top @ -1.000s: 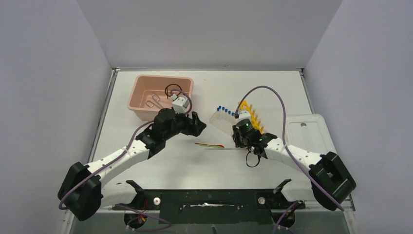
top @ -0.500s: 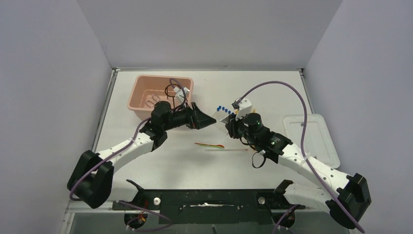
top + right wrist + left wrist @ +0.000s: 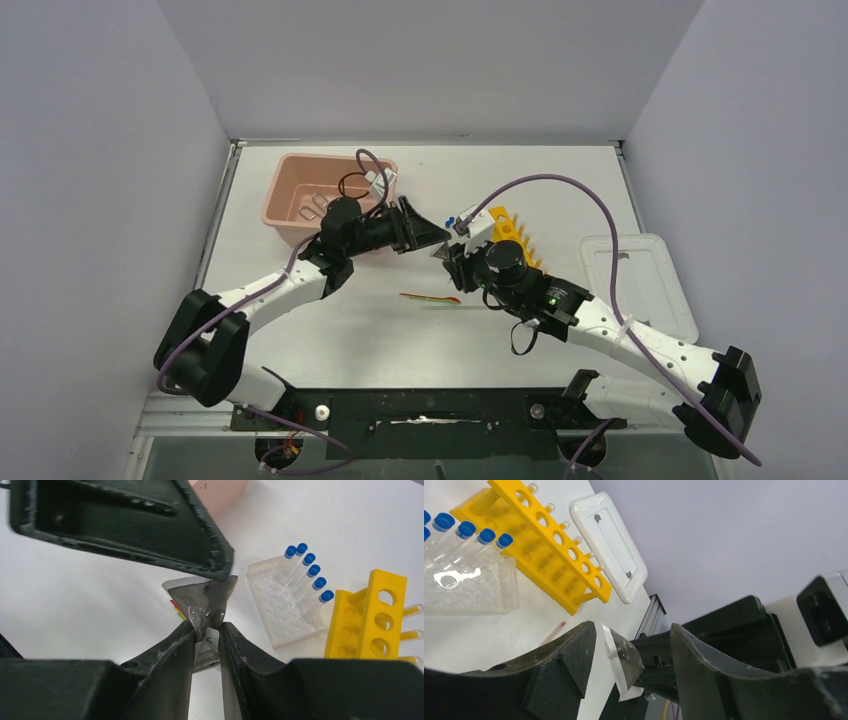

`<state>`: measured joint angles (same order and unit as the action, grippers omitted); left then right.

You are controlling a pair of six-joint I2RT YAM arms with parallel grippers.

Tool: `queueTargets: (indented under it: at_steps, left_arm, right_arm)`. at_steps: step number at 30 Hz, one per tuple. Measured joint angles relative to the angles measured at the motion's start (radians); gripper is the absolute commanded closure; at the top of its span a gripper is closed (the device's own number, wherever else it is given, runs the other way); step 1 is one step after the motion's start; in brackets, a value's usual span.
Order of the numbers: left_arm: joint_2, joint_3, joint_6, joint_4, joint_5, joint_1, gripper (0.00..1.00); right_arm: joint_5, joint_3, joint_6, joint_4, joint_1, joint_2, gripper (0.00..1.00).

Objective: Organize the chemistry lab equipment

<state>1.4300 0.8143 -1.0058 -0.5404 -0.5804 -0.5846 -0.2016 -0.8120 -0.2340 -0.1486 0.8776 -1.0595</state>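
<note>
My right gripper (image 3: 207, 630) is shut on a small dark pouch (image 3: 202, 597) with a white label, held above the table centre. My left gripper (image 3: 631, 645) is open, with one finger on each side of the same pouch (image 3: 624, 660) and a gap showing on both sides. In the top view the two grippers meet tip to tip, left gripper (image 3: 425, 232) against right gripper (image 3: 447, 250). Behind them stand the clear tube rack (image 3: 285, 607) with blue-capped tubes (image 3: 312, 572) and the yellow holed rack (image 3: 375, 615). Thin coloured sticks (image 3: 430, 298) lie on the table below the pouch.
The pink tub (image 3: 290, 195) sits at the back left, with the black wire ring (image 3: 355, 185) and metal tongs (image 3: 315, 205) inside it. The white lid (image 3: 640, 280) lies flat at the right. The right arm's purple cable (image 3: 560, 190) arcs over the racks.
Both arms have reached toward the centre. The right gripper carried the pouch left and up, and the left gripper swung right until its fingers stood on either side of the pouch, then narrowed.
</note>
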Motion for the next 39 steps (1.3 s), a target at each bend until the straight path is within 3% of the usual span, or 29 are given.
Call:
queueTargets:
  at_steps: [3,7,11,15,19,21,23,25,30,39]
  left_arm:
    - [0.027,0.013,-0.016,-0.006,0.0,-0.005,0.6]
    - [0.041,0.013,-0.031,-0.005,-0.001,-0.01,0.68]
    - [0.041,0.013,-0.032,-0.005,-0.004,-0.011,0.91]
    - [0.041,0.013,-0.035,-0.008,-0.013,-0.011,0.99]
    - [0.041,0.013,-0.034,-0.011,-0.025,-0.011,1.0]
    - [0.041,0.013,-0.034,-0.011,-0.027,-0.01,1.0]
    - [0.041,0.013,-0.035,-0.012,-0.029,-0.01,1.0]
    - [0.041,0.013,-0.038,-0.017,-0.032,-0.005,1.0]
    - [0.023,-0.003,-0.062,-0.039,-0.029,0.084,1.0]
    - [-0.137,-0.061,-0.091,-0.025,0.124,0.446,1.0]
  right_arm:
    - [-0.017,0.0,0.012,0.005,0.03,-0.004,0.76]
    - [-0.037,-0.001,0.023,0.013,0.04,-0.003,0.75]
    - [-0.06,-0.002,0.04,0.014,0.04,-0.003,0.76]
    - [-0.078,-0.002,0.055,0.014,0.04,-0.003,0.76]
    - [-0.088,-0.005,0.068,0.014,0.041,-0.01,0.74]
    - [-0.093,-0.006,0.071,0.014,0.041,-0.018,0.61]
    - [-0.097,-0.006,0.072,0.013,0.04,-0.019,0.41]
    - [-0.106,-0.007,0.072,0.014,0.04,-0.019,0.32]
    - [-0.139,-0.007,0.076,0.013,0.04,-0.008,0.29]
    - [-0.125,0.005,0.037,0.014,-0.103,0.029,0.29]
